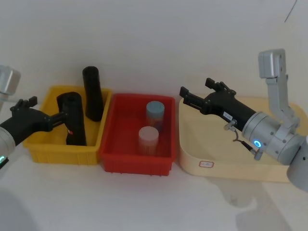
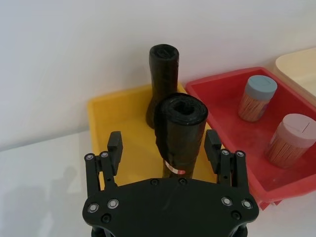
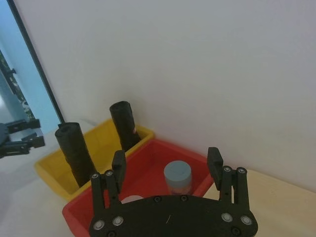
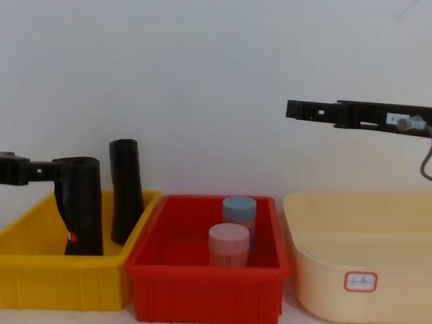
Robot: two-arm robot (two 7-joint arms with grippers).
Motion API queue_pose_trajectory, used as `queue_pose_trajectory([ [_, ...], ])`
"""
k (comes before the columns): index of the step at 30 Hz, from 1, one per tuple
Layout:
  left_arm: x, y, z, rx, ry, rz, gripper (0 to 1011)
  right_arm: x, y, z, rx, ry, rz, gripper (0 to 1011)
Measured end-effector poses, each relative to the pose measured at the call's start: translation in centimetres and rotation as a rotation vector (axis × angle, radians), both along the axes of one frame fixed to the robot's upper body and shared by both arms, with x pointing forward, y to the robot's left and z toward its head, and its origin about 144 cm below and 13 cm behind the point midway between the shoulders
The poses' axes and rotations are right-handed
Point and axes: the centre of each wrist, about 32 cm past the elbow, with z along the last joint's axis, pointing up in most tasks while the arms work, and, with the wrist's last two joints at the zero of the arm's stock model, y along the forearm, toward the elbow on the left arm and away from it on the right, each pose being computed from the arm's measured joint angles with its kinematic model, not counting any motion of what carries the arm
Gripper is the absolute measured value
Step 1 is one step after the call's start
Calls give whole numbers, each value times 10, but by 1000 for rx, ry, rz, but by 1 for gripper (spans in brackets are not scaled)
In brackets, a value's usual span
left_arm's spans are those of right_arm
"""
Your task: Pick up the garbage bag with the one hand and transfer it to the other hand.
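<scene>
Black rolls: two, stood upright in the yellow bin [image 1: 48, 151]; the garbage bag [image 1: 74, 120] is the nearer, red-marked one.
Left gripper [image 2: 164, 142]: fingers spread, just short of the garbage bag.
Right gripper [image 1: 195, 87]: fingers spread, raised above the cream tray [image 1: 226, 168].
Jars [image 1: 155, 111]: two, in the red bin [image 1: 134, 166].

No readable text anywhere.
- Cream tub [image 4: 351, 198]: red-bordered white label [image 4: 360, 281] on front wall, characters too small to read.
- Right end effector [image 1: 196, 86]: white sticker [image 1: 226, 115], print illegible.
- Garbage bag [image 4: 81, 202]: red-and-white band [image 4: 72, 236] near lower end, lettering not discernible.
</scene>
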Motion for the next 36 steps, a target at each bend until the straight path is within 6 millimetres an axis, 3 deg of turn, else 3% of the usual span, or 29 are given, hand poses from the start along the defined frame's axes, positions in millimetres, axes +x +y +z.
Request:
queue_pose_trajectory([
  [20,28,-10,-26,-84,45,-24,1001,-4,6,1,-6,2,39,1001],
  [36,47,-19,-35,-82,42,-39,1001,-2,6,2,-18,13,69,1001],
])
